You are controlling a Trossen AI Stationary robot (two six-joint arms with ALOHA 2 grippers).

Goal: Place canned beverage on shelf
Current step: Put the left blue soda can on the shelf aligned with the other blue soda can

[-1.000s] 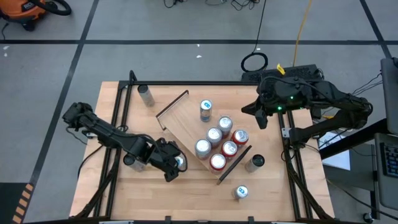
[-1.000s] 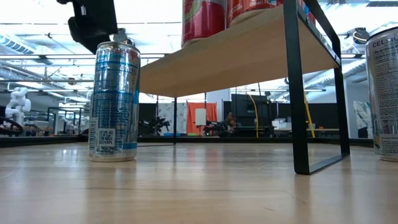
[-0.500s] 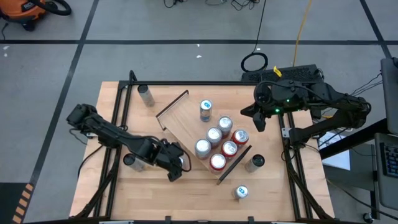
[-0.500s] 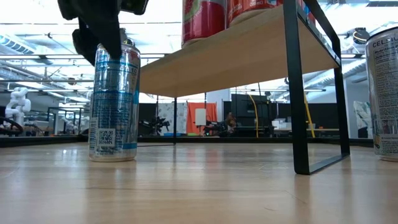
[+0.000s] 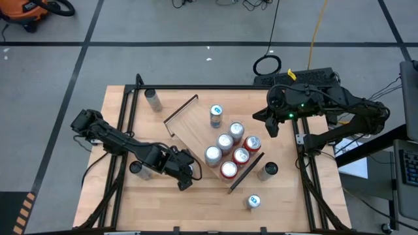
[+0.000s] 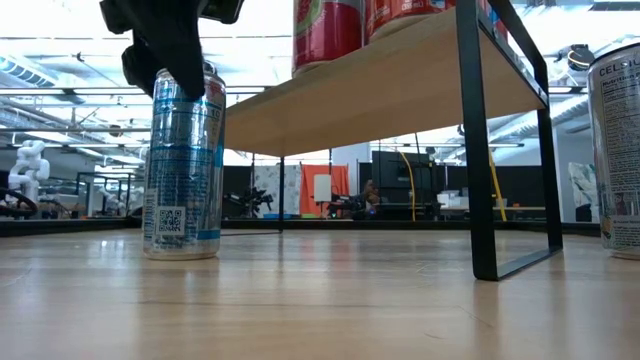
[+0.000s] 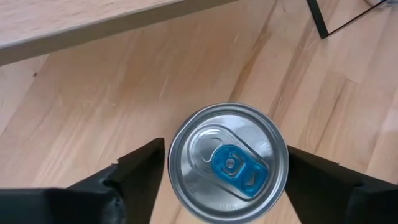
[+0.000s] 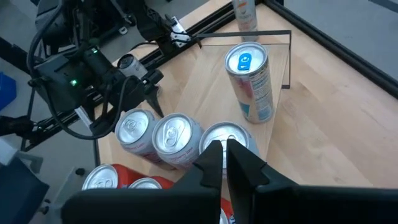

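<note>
A slim silver-and-blue can [image 7: 227,163] with a blue tab stands upright on the tabletop [image 6: 183,170], near the table's left front. My left gripper [image 5: 185,173] has come down over its top, one finger on each side [image 7: 225,162]. The shelf [image 5: 192,124], a light-wood board with black end rails, stands at an angle in the middle and carries several silver and red cans. From table height its underside [image 6: 380,80] shows to the right of the can. My right gripper [image 5: 273,127] hangs shut above the table's far right part [image 8: 224,152]. My left gripper has the can's upper wall just below the rim [image 7: 171,168] between its two fingers, on opposite sides. The fingers [image 6: 170,60] come from above, slanting down. The can stands upright with its base on the tabletop.
Loose cans stand on the tabletop: one at the far left [image 5: 153,99], one beside the left arm [image 5: 136,168], and two right of the shelf [image 5: 268,170] [image 5: 253,201]. The shelf's black rail [image 5: 246,172] is well off to the can's right.
My left gripper has sunk and edged over the can's top, so that its fingers now reach down past the rim. The can has stayed upright in its place.
</note>
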